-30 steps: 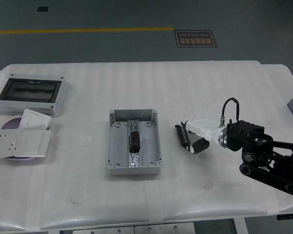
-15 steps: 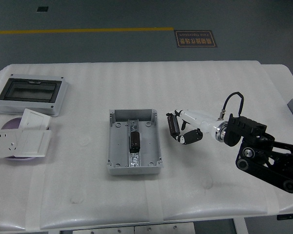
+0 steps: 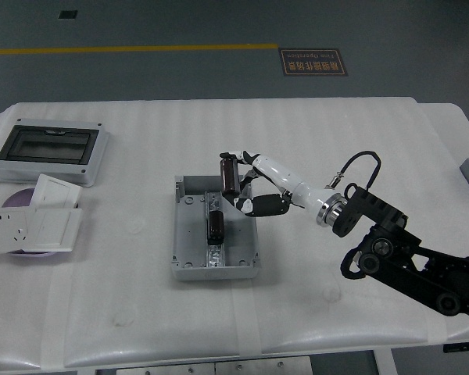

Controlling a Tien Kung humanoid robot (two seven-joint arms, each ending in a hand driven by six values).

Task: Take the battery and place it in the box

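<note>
The right hand (image 3: 246, 187) pinches the battery (image 3: 229, 173) between its fingers and holds it upright over the far end of the box (image 3: 248, 234), at about 12 o'clock from the box's centre.

Risk, as judged: a dark component (image 3: 215, 225) already sits on the box's central rail. A release straight down may land the battery on it, or on the far wall, so that it tips over the rim onto the table (image 3: 313, 125). The grip looks narrow — a slip during lowering is possible.

Surroundings: a lidded enclosure (image 3: 51, 152) at 10 o'clock and wall sockets (image 3: 35, 223) at 9 o'clock, both well apart from the box. Nothing stands between hand and box. The left hand is not in view.
</note>
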